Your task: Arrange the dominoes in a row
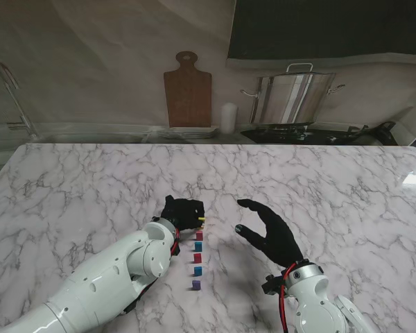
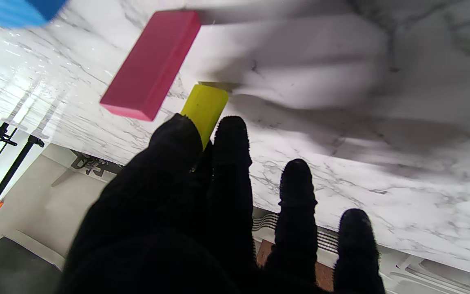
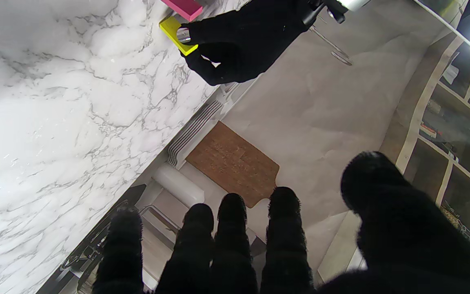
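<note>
The left robot hand (image 1: 183, 211) pinches a yellow domino (image 2: 205, 109) between thumb and forefinger, its other fingers (image 2: 296, 192) spread loose. The domino's free end looks to be at or just off the tabletop (image 1: 90, 180); contact cannot be told. Just beside it, at 6 o'clock in the stand view and nearer to me, stands the pink domino (image 1: 200, 236), head of a row (image 1: 197, 260) of small coloured pieces running on toward 6 o'clock, ending in a purple one (image 1: 195, 284).

The danger, as I judge it, lies in that closeness. If the fingers let go unevenly, or the yellow piece is set down tilted, it may tip toward 6 o'clock, strike the pink neighbour and fell the whole row. A careless retreat of the knuckles could brush the pink piece too.

The right robot hand (image 1: 267, 230) hovers at 3 o'clock of the row, fingers apart and holding nothing, well apart from the pieces.
</note>
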